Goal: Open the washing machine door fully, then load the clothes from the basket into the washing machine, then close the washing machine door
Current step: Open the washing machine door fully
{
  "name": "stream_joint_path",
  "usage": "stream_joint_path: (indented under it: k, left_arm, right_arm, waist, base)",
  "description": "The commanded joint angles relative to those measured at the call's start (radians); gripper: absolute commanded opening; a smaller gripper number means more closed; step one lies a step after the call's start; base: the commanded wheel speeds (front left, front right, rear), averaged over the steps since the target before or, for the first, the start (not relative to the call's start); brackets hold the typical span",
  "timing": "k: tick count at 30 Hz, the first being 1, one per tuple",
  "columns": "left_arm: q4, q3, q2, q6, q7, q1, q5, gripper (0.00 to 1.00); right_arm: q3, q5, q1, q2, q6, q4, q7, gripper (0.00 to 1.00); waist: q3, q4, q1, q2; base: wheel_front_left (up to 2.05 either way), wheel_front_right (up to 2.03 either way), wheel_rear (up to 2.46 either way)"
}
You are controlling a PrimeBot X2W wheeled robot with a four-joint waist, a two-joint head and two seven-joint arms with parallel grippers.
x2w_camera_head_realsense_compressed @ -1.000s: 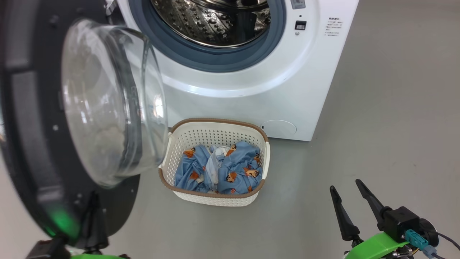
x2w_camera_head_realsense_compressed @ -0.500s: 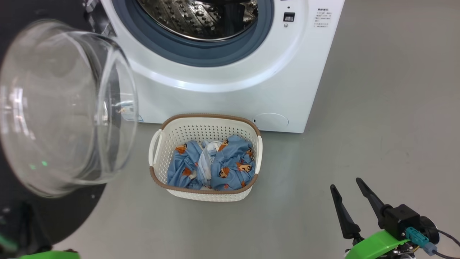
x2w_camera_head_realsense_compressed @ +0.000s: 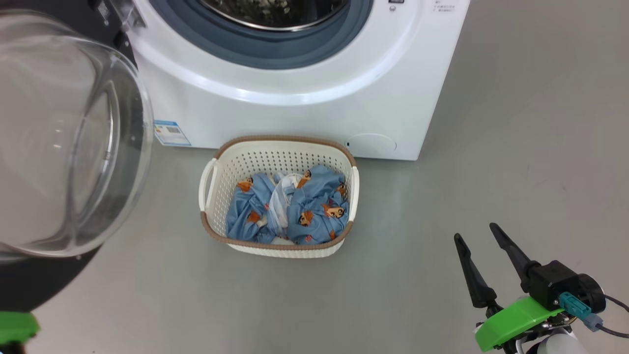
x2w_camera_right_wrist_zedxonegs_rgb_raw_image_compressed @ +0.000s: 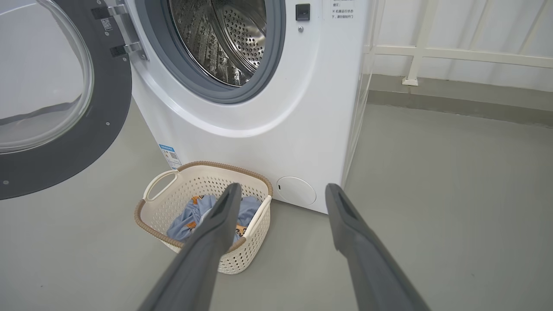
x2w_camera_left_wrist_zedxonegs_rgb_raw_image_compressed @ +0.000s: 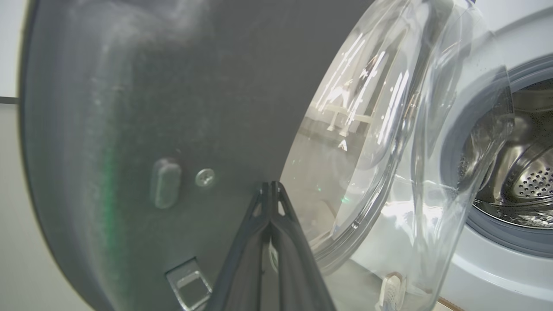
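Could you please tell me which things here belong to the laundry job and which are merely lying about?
Belong to the job: washing machine, washing machine door, basket, clothes.

Merely there: blue energy sticker, round cover low on the washer's front, white railing.

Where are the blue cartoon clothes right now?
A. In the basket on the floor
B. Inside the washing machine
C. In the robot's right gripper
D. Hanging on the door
A: the clothes lie bunched inside the basket, which stands on the floor in front of the washing machine.
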Motion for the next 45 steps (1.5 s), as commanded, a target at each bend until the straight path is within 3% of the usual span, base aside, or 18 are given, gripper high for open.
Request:
stream_joint_path:
  k: [1,13,21,30,36,39,41,45]
  left_arm:
    - [-0.012,0.051,0.058,-0.001,-0.005,-0.042,0.016,0.00]
    - [0.077,0.161,0.085,-0.033,-0.005,-0.175,0.059,0.00]
    - [0.072,0.205,0.069,-0.059,-0.005,-0.177,0.106,0.00]
    - [-0.049,0.226,-0.002,-0.100,-0.005,-0.089,0.150,0.00]
    - [-0.174,0.155,-0.031,-0.110,-0.005,-0.012,0.159,0.00]
    - [-0.210,0.090,-0.032,-0.104,-0.005,0.032,0.107,0.45]
    - [-0.236,0.041,-0.033,-0.090,-0.005,0.065,0.086,1.00]
    - [-0.284,-0.035,-0.033,-0.058,-0.005,0.114,0.060,1.00]
  right_arm:
    - [0.025,0.008,-0.026,-0.008,0.006,-0.023,-0.012,1.00]
    - [0.031,0.017,-0.041,-0.020,0.006,-0.024,-0.012,1.00]
    - [0.028,0.019,-0.037,-0.012,0.006,-0.018,-0.012,1.00]
    - [0.020,0.020,-0.017,0.008,0.006,-0.010,-0.012,1.00]
    - [0.019,0.022,-0.002,0.016,0.006,-0.010,-0.012,1.00]
    - [0.020,0.023,0.004,0.020,0.006,-0.012,-0.012,1.00]
    - [0.019,0.023,0.008,0.022,0.006,-0.014,-0.012,1.00]
    - [0.020,0.022,0.012,0.028,0.006,-0.017,-0.012,1.00]
  waist:
    - [0.015,0.001,-0.0001,-0.0001]
    - [0.067,-0.005,-0.0001,-0.0001]
    - [0.050,-0.012,-0.0001,-0.0001]
    - [-0.002,-0.006,-0.0001,-0.0001]
    - [-0.030,-0.009,-0.0001,-0.0001]
    - [-0.042,-0.019,-0.0001,-0.0001]
    - [-0.049,-0.026,-0.0001,-0.0001]
    - [-0.061,-0.044,-0.0001,-0.0001]
  base:
    - [0.00,0.00,0.00]
    - [0.00,0.00,0.00]
    - [0.00,0.00,0.00]
    - [0.00,0.00,0.00]
    - [0.00,0.00,0.00]
    - [0.00,0.00,0.00]
    - [0.00,0.00,0.00]
    - [0.00,0.00,0.00]
